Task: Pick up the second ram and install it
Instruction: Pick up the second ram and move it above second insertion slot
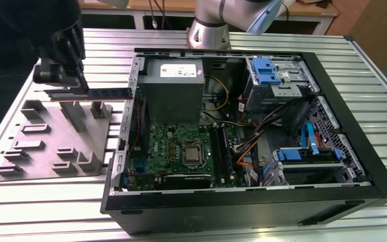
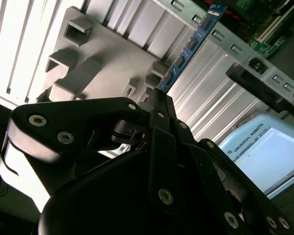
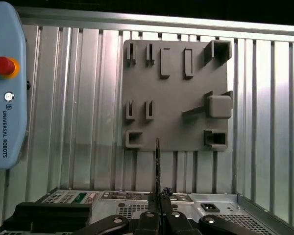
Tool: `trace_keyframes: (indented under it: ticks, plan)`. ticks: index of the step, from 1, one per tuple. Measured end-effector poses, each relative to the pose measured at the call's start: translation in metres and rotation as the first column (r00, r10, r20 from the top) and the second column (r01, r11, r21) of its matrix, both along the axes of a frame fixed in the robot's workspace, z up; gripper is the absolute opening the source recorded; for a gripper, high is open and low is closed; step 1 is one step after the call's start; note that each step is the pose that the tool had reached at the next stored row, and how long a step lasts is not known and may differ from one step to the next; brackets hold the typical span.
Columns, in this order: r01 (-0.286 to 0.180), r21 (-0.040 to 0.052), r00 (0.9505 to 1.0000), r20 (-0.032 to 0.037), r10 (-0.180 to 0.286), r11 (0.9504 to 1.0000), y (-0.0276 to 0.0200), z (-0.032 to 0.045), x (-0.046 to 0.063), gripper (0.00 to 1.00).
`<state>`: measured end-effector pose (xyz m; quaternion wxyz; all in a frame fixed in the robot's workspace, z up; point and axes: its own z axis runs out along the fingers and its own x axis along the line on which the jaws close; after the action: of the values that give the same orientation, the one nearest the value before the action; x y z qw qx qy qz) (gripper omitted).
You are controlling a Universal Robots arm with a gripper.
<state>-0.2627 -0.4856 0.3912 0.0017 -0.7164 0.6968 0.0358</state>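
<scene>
My gripper (image 1: 78,89) is shut near the middle of the second ram (image 1: 111,92), a thin dark stick. It hangs level above the grey holder plate (image 1: 52,146), one end pointing at the open computer case (image 1: 247,201). In the second wrist view the ram (image 2: 190,45) looks blue with black chips and sticks out past the fingertips (image 2: 159,105). In the first wrist view the ram (image 3: 158,164) appears edge-on above the holder plate (image 3: 176,73). The green motherboard (image 1: 173,146) lies inside the case, with long memory slots (image 1: 221,151) beside the processor socket.
The case holds a grey power supply (image 1: 173,83), drive cages with blue latches (image 1: 271,70) and loose cables (image 1: 247,151). The holder plate carries several upright posts (image 1: 79,113). A teach pendant (image 3: 7,88) lies on the slatted table. The arm's base (image 1: 210,27) stands behind the case.
</scene>
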Motion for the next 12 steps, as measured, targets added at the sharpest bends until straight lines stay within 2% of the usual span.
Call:
trace_keyframes:
  ticks: [12]
  plan:
    - [0.0, 0.0001, 1.0, 0.0001, 0.0, 1.0, 0.0, -0.0006, 0.036, 0.11]
